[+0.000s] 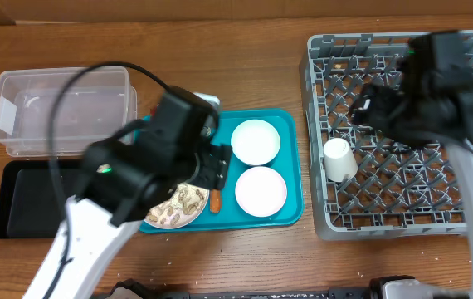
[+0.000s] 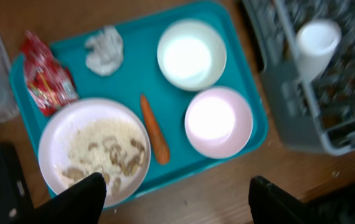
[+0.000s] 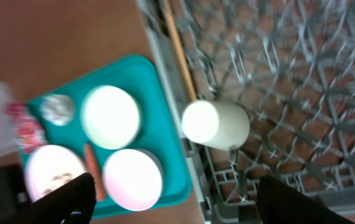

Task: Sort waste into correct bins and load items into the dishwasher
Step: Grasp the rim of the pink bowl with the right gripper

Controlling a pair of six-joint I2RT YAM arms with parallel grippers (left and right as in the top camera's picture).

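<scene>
Jaws are held wide apart, with nothing between them, on both the left gripper [image 2: 176, 193] and the right gripper [image 3: 177, 196]. Nearest, on the teal rectangular plastic tray [image 2: 137, 71]: a large round white plate [image 2: 56, 127] covered with whitish-beige rice-like scraps [image 2: 103, 146]; a small orange carrot [image 2: 154, 129] laid just beside it; two round white bowls [image 2: 218, 121], seen empty, one behind the other. Farther back on the same tray — a red crumpled wrapper [image 2: 45, 78] and a white crumpled paper ball [image 2: 104, 51]. Beyond the tray, a small white cup [image 1: 338, 159] is lodged in the big square grey pegged plastic rack [image 1: 386, 195], near its tray-side edge. Nothing is seen inside the clear rectangular plastic tub [image 1: 62, 79] or the black shallow tray [image 1: 25, 203], the latter partly hidden. Progress is judged early — two items loaded; all four kinds of waste, both bowls and the plate remain.
</scene>
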